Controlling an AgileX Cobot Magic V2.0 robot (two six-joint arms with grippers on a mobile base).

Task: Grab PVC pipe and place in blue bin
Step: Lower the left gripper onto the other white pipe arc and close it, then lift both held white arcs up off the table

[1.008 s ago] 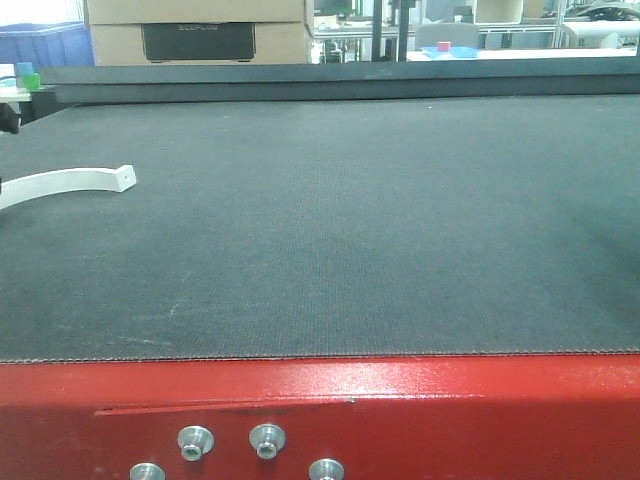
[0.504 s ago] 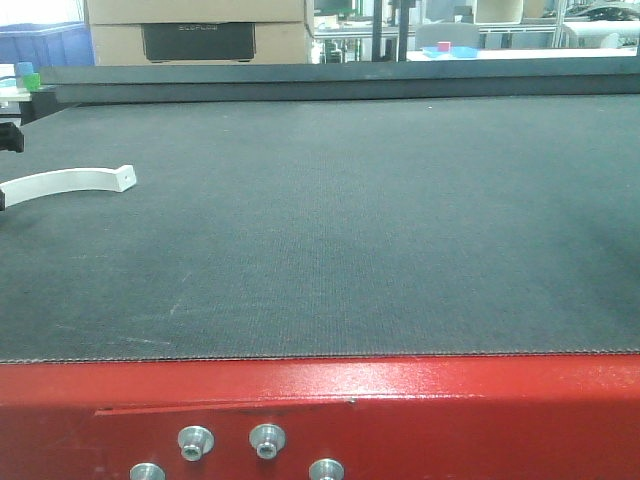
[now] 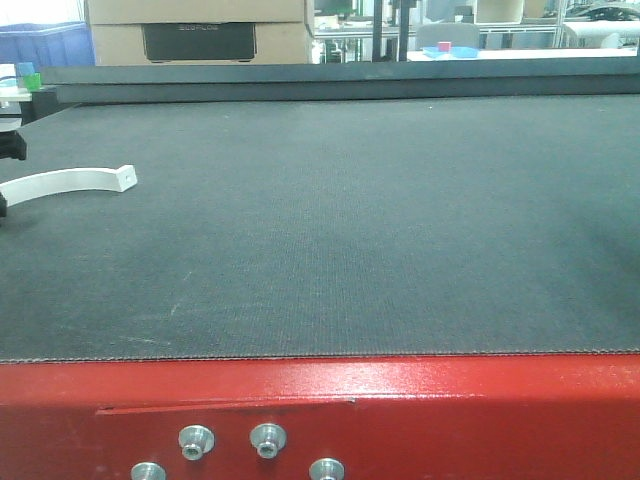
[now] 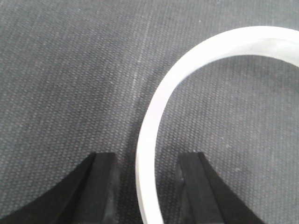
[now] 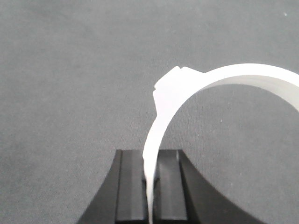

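left tool (image 4: 147,161), released, is straddling PVC pipe (image 4: 162,93) on table (image 4: 60,70) | right tool (image 5: 149,156) is clenching second PVC pipe (image 5: 166,107)

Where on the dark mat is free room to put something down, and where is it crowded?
The dark mat is bare from the white curved PVC piece to its right edge, and from the red frame to the far rail. Only the far left is crowded: the left gripper straddles the piece.
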